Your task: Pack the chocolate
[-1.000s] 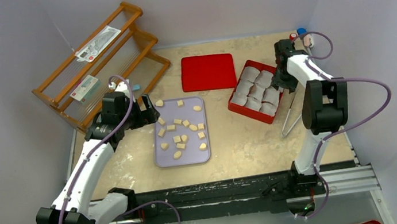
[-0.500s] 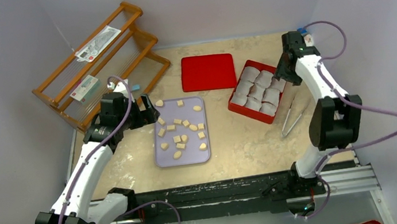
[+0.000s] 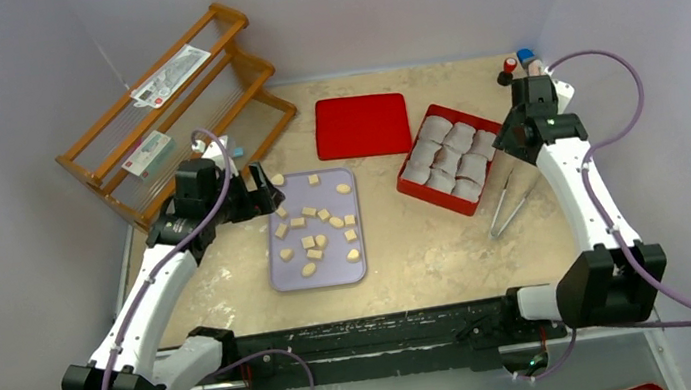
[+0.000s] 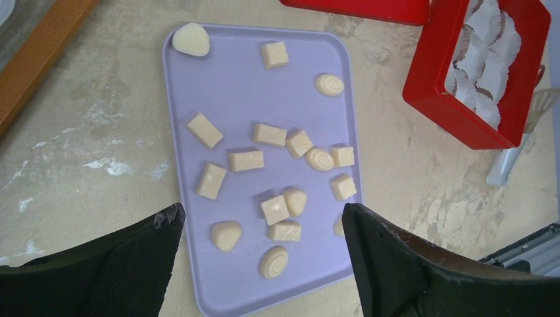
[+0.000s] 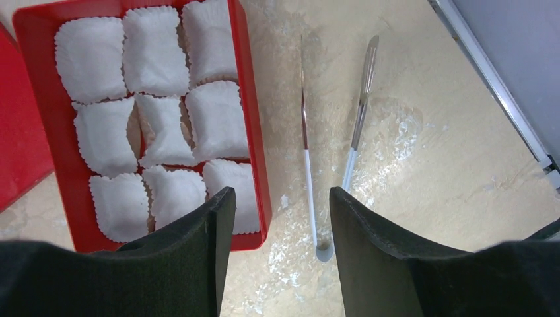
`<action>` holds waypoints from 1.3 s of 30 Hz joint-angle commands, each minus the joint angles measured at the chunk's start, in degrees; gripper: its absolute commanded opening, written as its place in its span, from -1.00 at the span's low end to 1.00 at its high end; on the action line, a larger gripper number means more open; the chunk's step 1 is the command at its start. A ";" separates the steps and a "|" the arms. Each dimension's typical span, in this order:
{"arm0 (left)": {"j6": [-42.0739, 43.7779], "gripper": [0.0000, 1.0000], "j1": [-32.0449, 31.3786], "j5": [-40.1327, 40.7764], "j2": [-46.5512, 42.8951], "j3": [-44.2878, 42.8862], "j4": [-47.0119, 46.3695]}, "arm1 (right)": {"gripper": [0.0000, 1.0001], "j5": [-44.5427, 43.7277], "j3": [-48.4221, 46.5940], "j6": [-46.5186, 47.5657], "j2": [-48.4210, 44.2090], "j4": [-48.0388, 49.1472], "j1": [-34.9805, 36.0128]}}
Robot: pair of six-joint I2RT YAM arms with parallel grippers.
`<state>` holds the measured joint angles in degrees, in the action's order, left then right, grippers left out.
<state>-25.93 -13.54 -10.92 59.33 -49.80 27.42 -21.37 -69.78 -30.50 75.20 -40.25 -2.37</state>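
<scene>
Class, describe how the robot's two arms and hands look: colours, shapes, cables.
The left arm and right arm have white tubular links joined by bulky black joints. A thin lilac cable loops along each. The left hand and right hand each have two broad matt black fingers; the left ones look scuffed at the tips.

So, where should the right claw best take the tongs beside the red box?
Probably from above, across both arms of the tongs, about midway: they lie flat in a narrow V, joined end toward the robot, apart from the red box.
</scene>
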 commanded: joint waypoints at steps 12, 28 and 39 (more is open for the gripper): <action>2.97 1.00 -0.17 -3.18 1.26 -0.56 1.06 | 0.13 -6.51 3.32 -1.66 -4.04 -8.21 -0.08; 2.28 1.00 -0.26 1.44 -1.36 1.06 -0.24 | 0.81 -1.55 12.90 -1.38 -5.27 -7.66 -0.09; 1.33 1.00 -0.35 1.82 -2.37 3.76 -4.54 | 0.80 -2.46 13.48 -1.05 0.86 -4.52 -0.09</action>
<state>-24.45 -13.58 -9.76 58.30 -47.33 26.76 -23.03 -56.75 -31.90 74.63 -46.17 -2.35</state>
